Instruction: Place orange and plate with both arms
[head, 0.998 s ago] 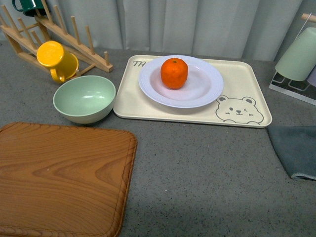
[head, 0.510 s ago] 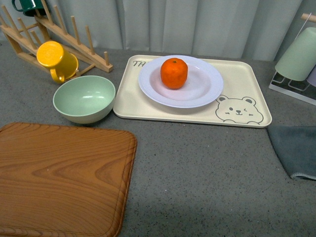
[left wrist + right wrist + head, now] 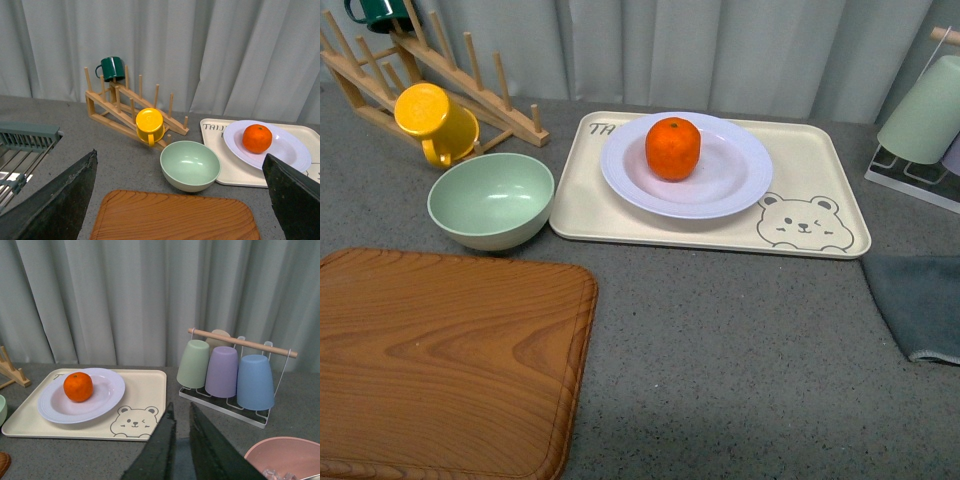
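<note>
Change: nothing has shifted since the earlier front views.
Orange (image 3: 672, 148): resting on the plate (image 3: 740, 170), which sits on the bear tray (image 3: 820, 160).
Left gripper (image 3: 180, 220): fingers spread wide apart, holding nothing; orange far ahead, toward its right finger.
Right gripper (image 3: 181, 445): fingers nearly together, holding nothing; plate ahead, off to its left.

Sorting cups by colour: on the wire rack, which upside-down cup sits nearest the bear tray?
The pale green cup; the purple cup and blue cup stand farther from the tray.
</note>
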Controlling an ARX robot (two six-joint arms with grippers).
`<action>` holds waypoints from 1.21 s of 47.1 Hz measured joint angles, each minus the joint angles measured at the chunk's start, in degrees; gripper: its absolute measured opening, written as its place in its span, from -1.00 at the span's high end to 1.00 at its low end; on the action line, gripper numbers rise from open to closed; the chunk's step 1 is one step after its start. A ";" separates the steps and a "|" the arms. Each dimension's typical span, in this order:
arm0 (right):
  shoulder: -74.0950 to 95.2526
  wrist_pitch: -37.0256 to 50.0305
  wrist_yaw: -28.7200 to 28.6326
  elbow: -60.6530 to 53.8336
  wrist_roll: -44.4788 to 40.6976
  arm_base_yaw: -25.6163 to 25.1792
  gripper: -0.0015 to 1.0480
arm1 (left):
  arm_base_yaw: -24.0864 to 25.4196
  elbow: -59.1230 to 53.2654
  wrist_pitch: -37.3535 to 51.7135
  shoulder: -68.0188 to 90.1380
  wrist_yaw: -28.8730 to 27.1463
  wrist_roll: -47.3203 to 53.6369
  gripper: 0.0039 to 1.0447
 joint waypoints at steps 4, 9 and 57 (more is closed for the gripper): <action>-0.04 0.02 0.00 0.00 0.00 0.00 0.52 | 0.00 0.00 0.00 0.00 -0.02 -0.02 -0.88; -0.04 0.00 0.00 0.00 0.00 0.00 0.15 | 0.00 0.00 0.00 0.00 0.00 -0.02 -0.88; -0.04 0.00 0.00 0.00 0.02 0.00 -0.83 | 0.00 0.00 0.00 0.00 0.00 0.00 -0.88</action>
